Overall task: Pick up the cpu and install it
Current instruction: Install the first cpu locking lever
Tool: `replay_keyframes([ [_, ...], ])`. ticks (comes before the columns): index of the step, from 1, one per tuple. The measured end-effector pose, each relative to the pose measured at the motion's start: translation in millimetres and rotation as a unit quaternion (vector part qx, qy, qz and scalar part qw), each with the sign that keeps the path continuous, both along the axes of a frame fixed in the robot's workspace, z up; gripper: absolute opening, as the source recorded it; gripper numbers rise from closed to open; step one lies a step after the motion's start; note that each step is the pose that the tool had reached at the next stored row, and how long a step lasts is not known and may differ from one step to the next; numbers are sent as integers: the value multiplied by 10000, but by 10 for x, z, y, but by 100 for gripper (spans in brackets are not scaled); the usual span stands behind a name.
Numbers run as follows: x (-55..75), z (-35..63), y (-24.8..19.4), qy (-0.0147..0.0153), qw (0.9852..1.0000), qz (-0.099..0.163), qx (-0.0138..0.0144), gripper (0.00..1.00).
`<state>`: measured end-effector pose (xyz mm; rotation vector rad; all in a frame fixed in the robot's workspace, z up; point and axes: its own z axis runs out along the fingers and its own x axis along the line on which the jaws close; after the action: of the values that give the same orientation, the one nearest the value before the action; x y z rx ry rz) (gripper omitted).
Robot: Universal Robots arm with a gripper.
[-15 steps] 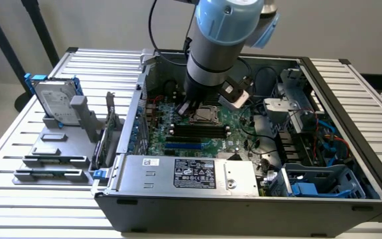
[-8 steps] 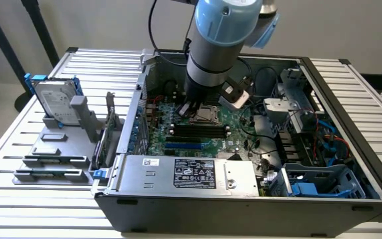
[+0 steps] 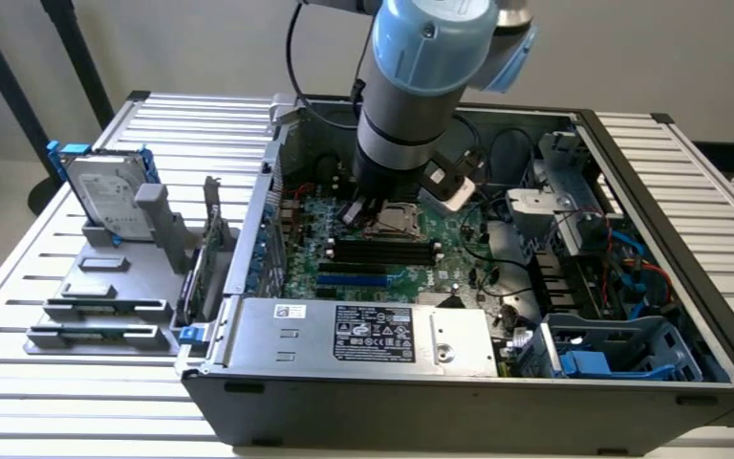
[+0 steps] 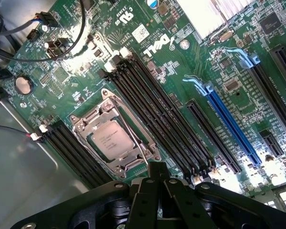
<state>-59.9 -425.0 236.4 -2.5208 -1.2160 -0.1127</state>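
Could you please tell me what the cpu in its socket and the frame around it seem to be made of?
The small square silver cpu looks like brushed metal, matte with faint printing. The shiny silver socket frame appears to be bright, glinting polished steel, likely plated.

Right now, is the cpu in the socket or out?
In. The cpu lies flat inside the socket's metal frame on the motherboard. The gripper is shut just beside it, apparently holding something thin.

Green motherboard (image 4: pixel 181 71) with black memory slots (image 4: pixel 152 114) and a blue slot (image 4: pixel 233 129); silver cpu (image 4: pixel 112 140); black gripper (image 4: pixel 157 174)
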Motion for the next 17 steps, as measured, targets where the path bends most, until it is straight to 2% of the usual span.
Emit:
replay_keyframes([
  [10,-73,-141,101,-5,10000,0,-1,11],
  [17,-95,-202,113,-10,10000,0,-20,11],
])
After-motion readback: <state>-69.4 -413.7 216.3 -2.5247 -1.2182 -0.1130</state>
